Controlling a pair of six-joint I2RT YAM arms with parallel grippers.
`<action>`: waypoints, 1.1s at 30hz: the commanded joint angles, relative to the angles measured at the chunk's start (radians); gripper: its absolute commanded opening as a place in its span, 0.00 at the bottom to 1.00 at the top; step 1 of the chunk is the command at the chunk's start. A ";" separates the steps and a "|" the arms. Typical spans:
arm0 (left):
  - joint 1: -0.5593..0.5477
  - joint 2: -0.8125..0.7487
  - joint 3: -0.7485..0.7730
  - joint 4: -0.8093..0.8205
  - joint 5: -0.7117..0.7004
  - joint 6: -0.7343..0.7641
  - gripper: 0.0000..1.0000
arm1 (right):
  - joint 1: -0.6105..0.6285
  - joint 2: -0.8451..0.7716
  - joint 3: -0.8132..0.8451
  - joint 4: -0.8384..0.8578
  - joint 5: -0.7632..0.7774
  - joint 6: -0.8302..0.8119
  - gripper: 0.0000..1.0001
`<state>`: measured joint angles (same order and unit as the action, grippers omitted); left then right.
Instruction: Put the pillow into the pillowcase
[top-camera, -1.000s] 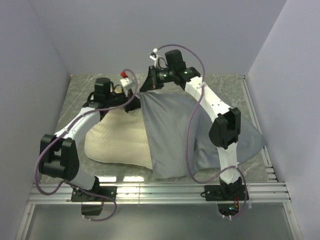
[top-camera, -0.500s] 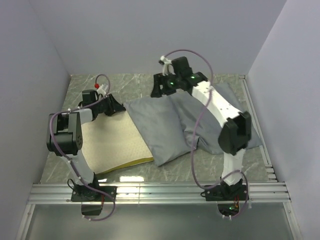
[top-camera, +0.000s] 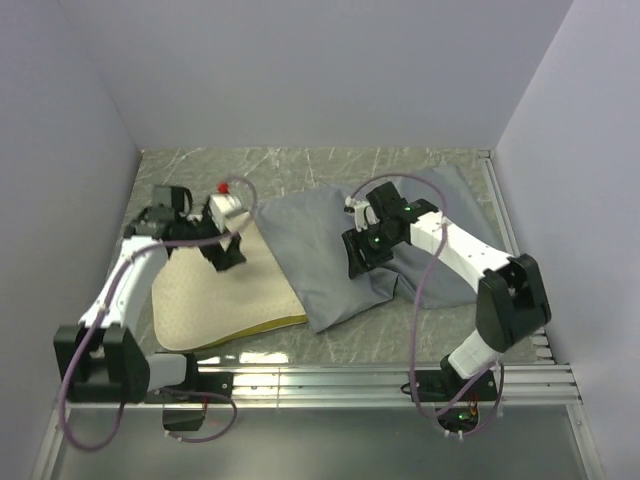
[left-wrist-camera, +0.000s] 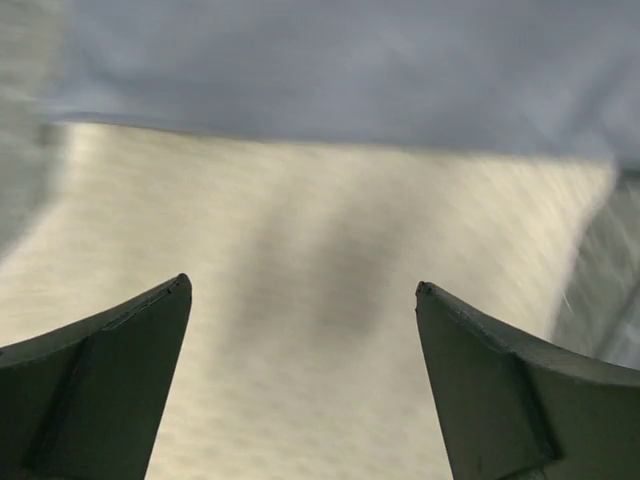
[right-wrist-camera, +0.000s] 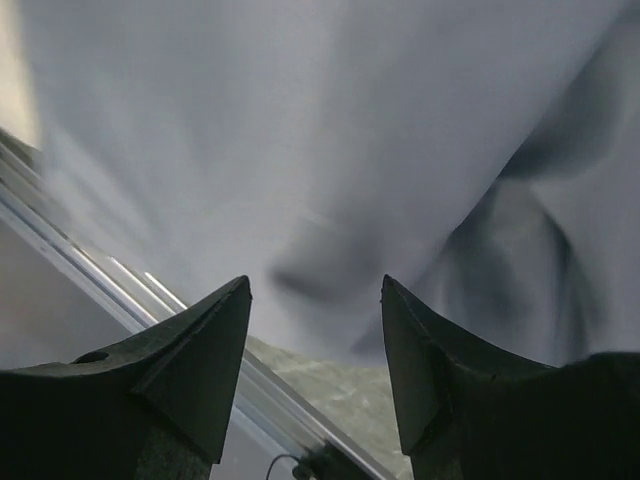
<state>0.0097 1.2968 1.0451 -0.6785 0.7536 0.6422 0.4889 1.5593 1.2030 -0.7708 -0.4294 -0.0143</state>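
Marbled grey-green table (top-camera: 300, 165) inside pale walls (top-camera: 300, 70): pillow and pillowcase lie side by side, both grippers released.

We find the cream dotted pillow (top-camera: 215, 300) flat on the left half of the table, its yellow-green band facing the aluminium rail (top-camera: 330, 378). Its right edge meets the left edge of the wrinkled blue-grey pillowcase (top-camera: 315, 245), and we cannot tell how far it reaches inside. The left gripper (top-camera: 228, 258) hangs over the pillow's far right corner. Its wrist view shows the fingers spread wide with nothing between them and only dotted fabric below. The right gripper (top-camera: 357, 262) sits low over the middle of the pillowcase, its jaws likewise parted and empty, grey cloth beneath them.
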 joint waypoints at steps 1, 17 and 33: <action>-0.121 -0.095 -0.158 -0.242 -0.108 0.283 0.99 | -0.006 0.056 -0.011 0.011 -0.008 -0.021 0.62; -0.583 -0.029 -0.397 0.276 -0.386 -0.182 0.03 | -0.036 -0.200 -0.057 0.031 -0.097 0.031 0.54; -0.501 0.320 -0.068 0.393 -0.077 -0.527 0.00 | 0.126 -0.242 -0.227 0.294 0.283 0.114 0.80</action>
<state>-0.5095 1.5970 0.9161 -0.3267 0.5888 0.1894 0.5770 1.2907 0.9894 -0.5919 -0.2840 0.0860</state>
